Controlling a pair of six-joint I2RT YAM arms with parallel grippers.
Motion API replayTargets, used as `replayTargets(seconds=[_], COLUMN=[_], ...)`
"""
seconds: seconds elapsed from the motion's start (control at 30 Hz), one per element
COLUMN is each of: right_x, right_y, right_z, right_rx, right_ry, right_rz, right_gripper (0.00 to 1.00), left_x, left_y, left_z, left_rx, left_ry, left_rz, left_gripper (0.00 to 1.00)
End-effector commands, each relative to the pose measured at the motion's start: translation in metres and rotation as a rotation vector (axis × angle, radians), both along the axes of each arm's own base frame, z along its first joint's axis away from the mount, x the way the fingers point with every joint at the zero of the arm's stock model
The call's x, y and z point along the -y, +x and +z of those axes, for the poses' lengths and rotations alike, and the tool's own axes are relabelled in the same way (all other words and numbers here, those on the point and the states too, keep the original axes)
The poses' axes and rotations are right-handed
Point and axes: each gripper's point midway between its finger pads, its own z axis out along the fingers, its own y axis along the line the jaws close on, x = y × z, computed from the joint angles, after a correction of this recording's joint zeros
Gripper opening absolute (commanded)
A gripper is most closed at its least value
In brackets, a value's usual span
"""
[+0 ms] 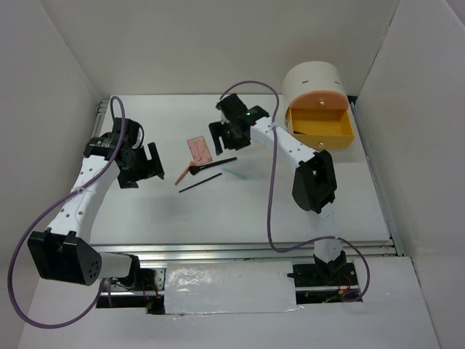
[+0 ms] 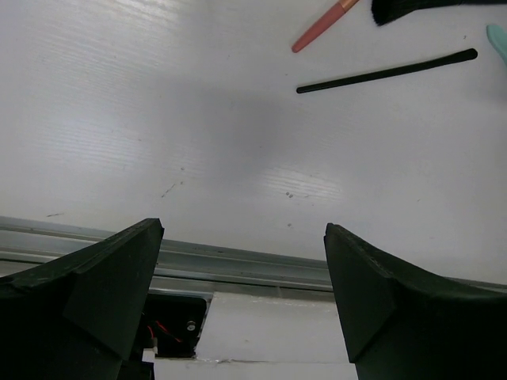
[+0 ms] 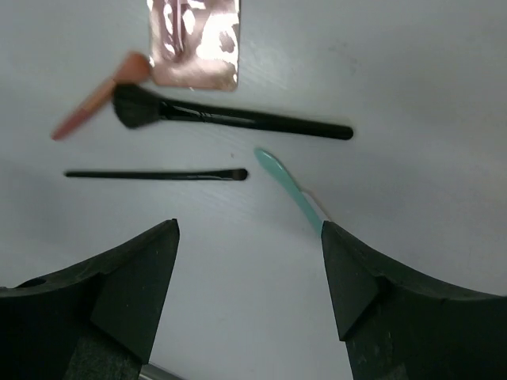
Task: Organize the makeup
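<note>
The makeup lies in a cluster mid-table. It comprises a pink palette (image 1: 198, 149) (image 3: 194, 43), a red-handled brush (image 1: 185, 172) (image 3: 91, 103), a black brush (image 1: 218, 163) (image 3: 230, 117), a thin black pencil (image 1: 200, 182) (image 3: 154, 174) and a mint-green stick (image 1: 234, 173) (image 3: 285, 186). My right gripper (image 1: 225, 132) (image 3: 249, 229) hovers just behind the cluster, open and empty; the mint stick's near end runs behind its right finger. My left gripper (image 1: 142, 163) (image 2: 244, 229) is open and empty, left of the cluster. The left wrist view shows the pencil (image 2: 388, 71) and the red handle (image 2: 321, 28) at the top right.
A round cream drawer unit (image 1: 314, 81) stands at the back right with its yellow drawer (image 1: 320, 129) pulled open. White walls enclose the table on three sides. A metal rail (image 2: 238, 261) runs along the near edge.
</note>
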Motion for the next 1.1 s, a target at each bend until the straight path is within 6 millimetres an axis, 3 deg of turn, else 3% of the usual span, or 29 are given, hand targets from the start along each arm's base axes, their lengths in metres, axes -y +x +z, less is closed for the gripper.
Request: replayTargets(seconds=[0.0, 0.17, 0.2, 0.33, 0.37, 0.4, 0.47, 0.5, 0.57, 0.63, 0.67, 0.73, 0.77, 0.87, 1.07], right_x=[0.020, 0.007, 0.006, 0.006, 0.011, 0.010, 0.011, 0.014, 0.015, 0.009, 0.004, -0.003, -0.011, -0.028, -0.038], right_y=[-0.002, 0.005, 0.004, 0.005, 0.004, -0.001, -0.003, -0.007, -0.005, 0.002, 0.007, 0.010, 0.018, 0.018, 0.010], right_z=[-0.011, -0.034, -0.038, -0.049, -0.040, -0.057, -0.050, -0.058, -0.054, -0.048, -0.034, -0.035, -0.022, -0.029, -0.060], right_rx=[0.009, -0.047, -0.080, -0.136, -0.121, -0.169, -0.176, -0.185, -0.181, -0.151, -0.118, -0.113, -0.096, -0.135, -0.250], right_ry=[-0.139, -0.154, -0.135, -0.059, -0.031, 0.029, 0.133, 0.144, 0.191, 0.226, 0.242, 0.231, 0.271, 0.311, 0.353], right_rz=[0.125, 0.061, -0.002, -0.304, -0.387, -0.519, -0.730, -0.789, -0.889, -0.961, -0.993, -1.006, -1.006, -1.021, -1.138], right_gripper=[0.81, 0.88, 0.93, 0.99, 1.00, 1.00, 1.00, 1.00, 1.00, 0.98, 0.96, 0.94, 0.93, 0.86, 0.75], left_x=[0.008, 0.007, 0.005, 0.004, 0.005, 0.006, 0.007, 0.007, 0.008, 0.008, 0.007, 0.007, 0.006, 0.006, 0.005], left_y=[0.004, -0.004, -0.005, -0.012, -0.012, -0.012, -0.012, -0.011, -0.012, -0.014, -0.016, -0.018, -0.020, -0.025, -0.030], left_z=[0.014, 0.002, -0.001, -0.013, -0.012, -0.014, -0.015, -0.016, -0.016, -0.015, -0.016, -0.015, -0.018, -0.022, -0.027], left_rx=[0.037, -0.010, -0.020, -0.056, -0.048, -0.046, -0.039, -0.039, -0.036, -0.033, -0.033, -0.022, -0.028, -0.029, -0.029], left_ry=[-0.038, -0.025, -0.016, -0.014, -0.018, -0.026, -0.034, -0.034, -0.034, -0.032, -0.031, -0.027, -0.025, -0.026, -0.024], left_rz=[-0.023, -0.047, -0.045, -0.027, -0.025, -0.025, -0.018, -0.018, -0.021, -0.027, -0.028, -0.029, -0.029, -0.031, -0.043], left_gripper=[0.97, 0.98, 0.98, 0.98, 0.98, 0.98, 0.98, 0.98, 0.98, 0.98, 0.98, 0.98, 0.98, 0.98, 0.98])
